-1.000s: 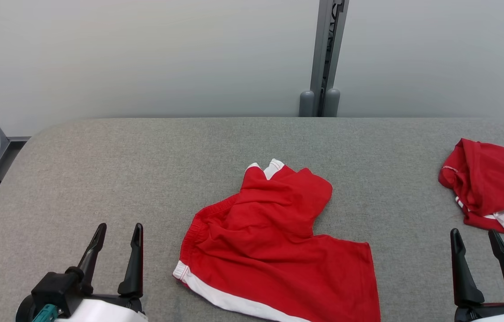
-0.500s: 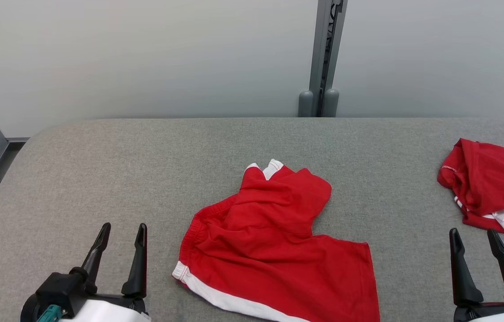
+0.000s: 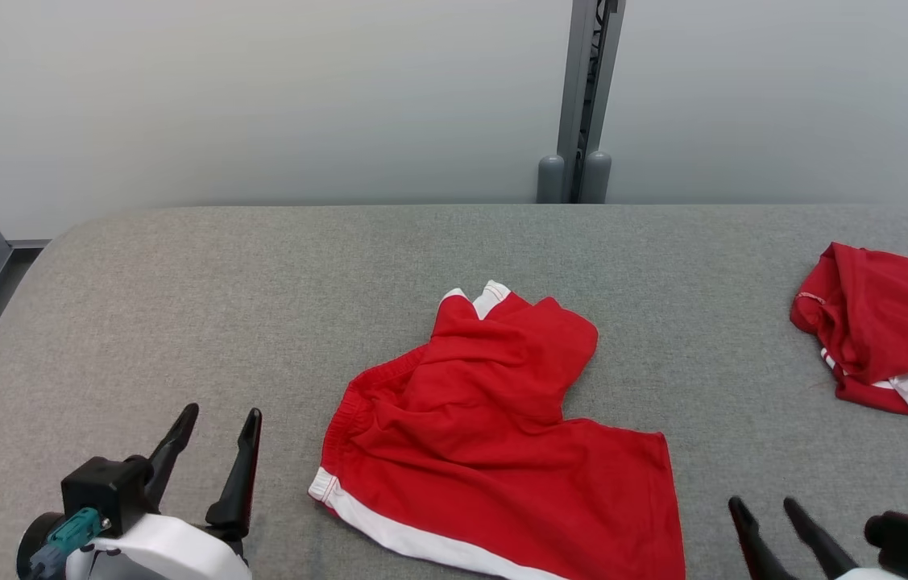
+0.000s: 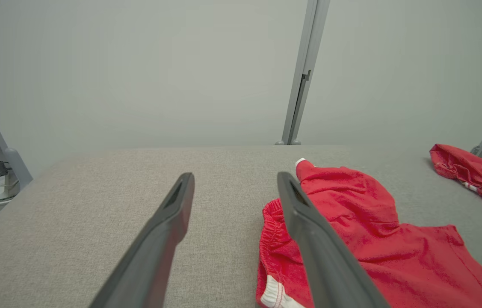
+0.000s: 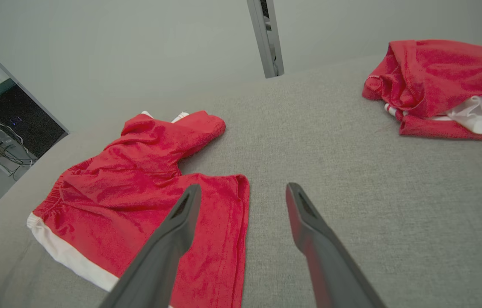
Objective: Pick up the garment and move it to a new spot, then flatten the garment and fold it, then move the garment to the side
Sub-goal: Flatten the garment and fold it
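R claw (image 3: 764,519) has swung in toward the red shorts (image 3: 494,435), now at their 4 o'clock, jaws spread, empty. L claw (image 3: 220,427) is released too. Pickup looks imminent.

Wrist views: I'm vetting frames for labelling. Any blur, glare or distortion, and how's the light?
Left wrist view: flat, even light, no glare; the close fingers look soft, and the post leans. Right wrist view: the table tilts and bows from the wide angle; the shorts show a mild sheen. Head view: sharp, with only faint shadows under the shorts.
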Controlling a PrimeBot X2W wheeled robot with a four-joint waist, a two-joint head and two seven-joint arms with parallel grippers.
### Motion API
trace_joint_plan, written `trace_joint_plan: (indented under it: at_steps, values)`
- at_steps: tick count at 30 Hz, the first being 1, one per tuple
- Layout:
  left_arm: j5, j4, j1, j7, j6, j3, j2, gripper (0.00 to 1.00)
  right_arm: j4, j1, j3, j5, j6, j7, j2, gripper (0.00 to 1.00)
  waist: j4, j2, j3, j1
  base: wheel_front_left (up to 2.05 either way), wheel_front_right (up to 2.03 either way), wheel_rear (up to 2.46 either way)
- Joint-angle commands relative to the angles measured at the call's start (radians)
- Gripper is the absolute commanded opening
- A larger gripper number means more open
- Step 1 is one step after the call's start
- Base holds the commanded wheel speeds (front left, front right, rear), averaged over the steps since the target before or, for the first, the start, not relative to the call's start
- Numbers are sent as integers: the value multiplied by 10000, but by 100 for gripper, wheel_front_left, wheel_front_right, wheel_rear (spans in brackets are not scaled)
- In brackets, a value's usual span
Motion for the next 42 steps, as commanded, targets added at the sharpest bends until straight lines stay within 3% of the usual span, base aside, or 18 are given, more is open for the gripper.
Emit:
trace_joint_plan:
  at_steps: [1, 7, 16, 27, 35, 36, 37, 38, 39, 40, 42]
  values:
    - [-67, -27, -124, 169, -56, -29, 98, 100, 95, 113, 30, 118, 8, 207, -58, 100, -6, 0, 36, 0, 0, 0, 0]
    - [-545, -81, -422, 2152, -231, -460, 417, 100, 572, 297, 273, 584, 8, 1897, 160, 100, -7, 0, 381, 0, 0, 0, 0]
    - [-1114, 610, -1088, 3961, -639, -1000, 454, 100, 1133, -227, 451, 733, 8, 2937, 457, 100, -101, 0, 1113, 0, 0, 0, 0]
    - [-1235, 2093, -2145, 4734, -1337, -1503, 375, 100, 1609, -476, 831, 830, 7, 3874, 623, 100, -354, 0, 1731, 0, 0, 0, 0]
    - [-1500, 2289, -2460, 5284, -1515, -1650, 359, 100, 1517, -722, 1243, 1287, 8, 4078, 665, 100, -440, 0, 2114, 0, 0, 0, 0]
    - [-1503, 2304, -2500, 5298, -1535, -1666, 358, 83, 1524, -748, 1284, 1333, 8, 4087, 674, 100, -437, 0, 2143, 0, 0, 0, 0]
    - [-1514, 2311, -2545, 5328, -1562, -1673, 358, 48, 1535, -774, 1324, 1373, 8, 4085, 681, 100, -432, 0, 2167, 0, 0, 0, 0]
    - [-1529, 2320, -2577, 5332, -1581, -1688, 344, 25, 1560, -806, 1369, 1400, 8, 4100, 688, 65, -423, 0, 2178, 0, 0, 0, 0]
    - [-1560, 2345, -2574, 5353, -1595, -1717, 321, 0, 1582, -846, 1421, 1402, 15, 4104, 695, 37, -414, 0, 2175, 0, 0, 0, 0]
    - [-1581, 2381, -2563, 5366, -1640, -1755, 317, 0, 1572, -871, 1461, 1408, 18, 4066, 702, 0, -406, 0, 2165, 0, 0, 0, 0]
    - [-1621, 2428, -2573, 5373, -1661, -1767, 331, 0, 1522, -902, 1505, 1453, 19, 4008, 698, 0, -393, 0, 2127, 0, 0, 0, 0]
